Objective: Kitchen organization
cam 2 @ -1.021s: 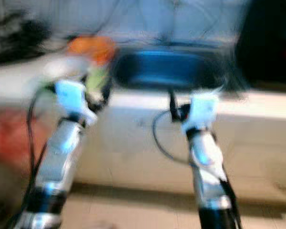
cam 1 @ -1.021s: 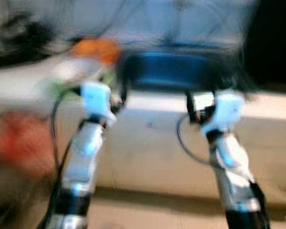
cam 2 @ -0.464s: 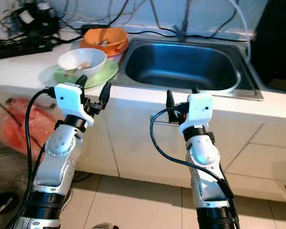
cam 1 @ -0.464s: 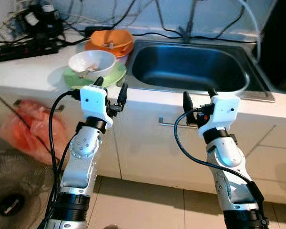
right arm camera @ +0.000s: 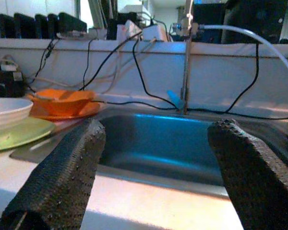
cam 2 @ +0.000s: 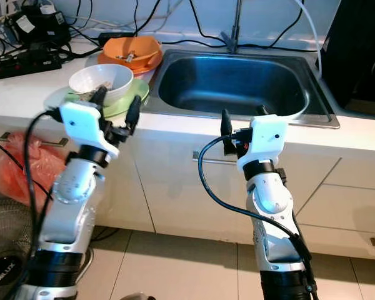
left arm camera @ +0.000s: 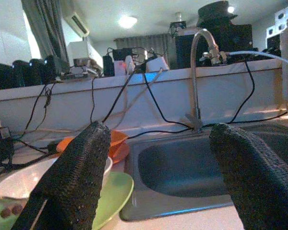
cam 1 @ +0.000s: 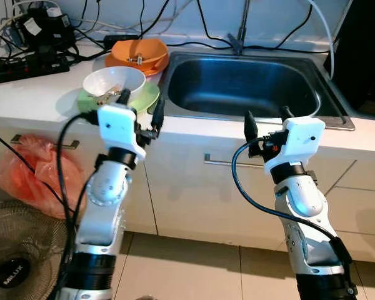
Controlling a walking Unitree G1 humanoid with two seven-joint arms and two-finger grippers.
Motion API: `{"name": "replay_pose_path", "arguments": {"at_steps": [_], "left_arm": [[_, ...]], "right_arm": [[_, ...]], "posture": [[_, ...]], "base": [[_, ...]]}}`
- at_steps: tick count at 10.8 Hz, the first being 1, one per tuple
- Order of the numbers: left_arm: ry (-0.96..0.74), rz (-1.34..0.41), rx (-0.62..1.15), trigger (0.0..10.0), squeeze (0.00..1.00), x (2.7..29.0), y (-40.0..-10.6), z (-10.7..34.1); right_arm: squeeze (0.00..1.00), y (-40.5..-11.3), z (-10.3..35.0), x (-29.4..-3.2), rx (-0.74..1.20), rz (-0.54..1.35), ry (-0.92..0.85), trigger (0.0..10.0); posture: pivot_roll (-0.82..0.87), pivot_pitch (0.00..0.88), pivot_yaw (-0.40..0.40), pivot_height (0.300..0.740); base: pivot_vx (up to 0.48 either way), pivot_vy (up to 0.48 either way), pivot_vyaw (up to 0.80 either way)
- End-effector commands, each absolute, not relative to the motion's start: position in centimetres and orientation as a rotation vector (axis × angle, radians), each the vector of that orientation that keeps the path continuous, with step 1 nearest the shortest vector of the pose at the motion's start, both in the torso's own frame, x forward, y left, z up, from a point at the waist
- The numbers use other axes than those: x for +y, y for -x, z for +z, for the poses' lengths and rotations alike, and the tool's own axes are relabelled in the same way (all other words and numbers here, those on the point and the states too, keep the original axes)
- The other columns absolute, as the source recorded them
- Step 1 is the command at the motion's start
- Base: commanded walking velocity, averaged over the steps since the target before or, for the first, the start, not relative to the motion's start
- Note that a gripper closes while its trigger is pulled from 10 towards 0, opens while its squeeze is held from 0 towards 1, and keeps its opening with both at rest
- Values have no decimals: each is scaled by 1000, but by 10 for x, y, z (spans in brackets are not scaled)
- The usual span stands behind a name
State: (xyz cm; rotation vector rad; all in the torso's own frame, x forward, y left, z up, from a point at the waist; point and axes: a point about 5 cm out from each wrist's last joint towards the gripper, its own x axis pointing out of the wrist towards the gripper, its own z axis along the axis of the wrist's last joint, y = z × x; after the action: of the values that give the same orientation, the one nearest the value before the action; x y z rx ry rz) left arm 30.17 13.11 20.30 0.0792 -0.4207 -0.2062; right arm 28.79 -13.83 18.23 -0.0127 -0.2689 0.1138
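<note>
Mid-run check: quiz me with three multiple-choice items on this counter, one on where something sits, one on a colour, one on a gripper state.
1. Where does the white bowl sit?
A. On the green plate beside the sink
B. Inside the sink
C. On the floor by the fan

2. What colour is the bowl nearest the wall, behind the white one?
A. Blue
B. Orange
C. Black

3. How do the two grippers stand?
A. Both shut on dishes
B. Left shut, right open
C. Both open and holding nothing

Answers:
1. A: the white bowl rests on the green plate, to the robot's left of the sink.
2. B: the orange bowl sits on an orange plate behind it.
3. C: the left gripper and the right gripper each show spread fingers with only air between them, in front of the counter edge.
</note>
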Motion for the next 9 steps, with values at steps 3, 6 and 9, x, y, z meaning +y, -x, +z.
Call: {"name": "replay_pose_path", "arguments": {"at_steps": [3, 6, 9], "left_arm": [[-73, -211, -372, 10000, 0, 132, -289, 196], [-35, -247, -338, 10000, 0, 127, -284, 197], [-69, -216, -332, 10000, 0, 138, -286, 205]], "right_arm": [[0, -276, 181, -138, -258, 114, -4, 10000], [0, -270, 175, -139, -218, 112, -5, 10000], [0, -268, 175, -143, -213, 118, 32, 10000]], "posture": [[25, 30, 13, 740], [17, 76, 26, 740], [31, 108, 48, 740]], "base": [[0, 0, 0], [0, 0, 0], [0, 0, 0]]}}
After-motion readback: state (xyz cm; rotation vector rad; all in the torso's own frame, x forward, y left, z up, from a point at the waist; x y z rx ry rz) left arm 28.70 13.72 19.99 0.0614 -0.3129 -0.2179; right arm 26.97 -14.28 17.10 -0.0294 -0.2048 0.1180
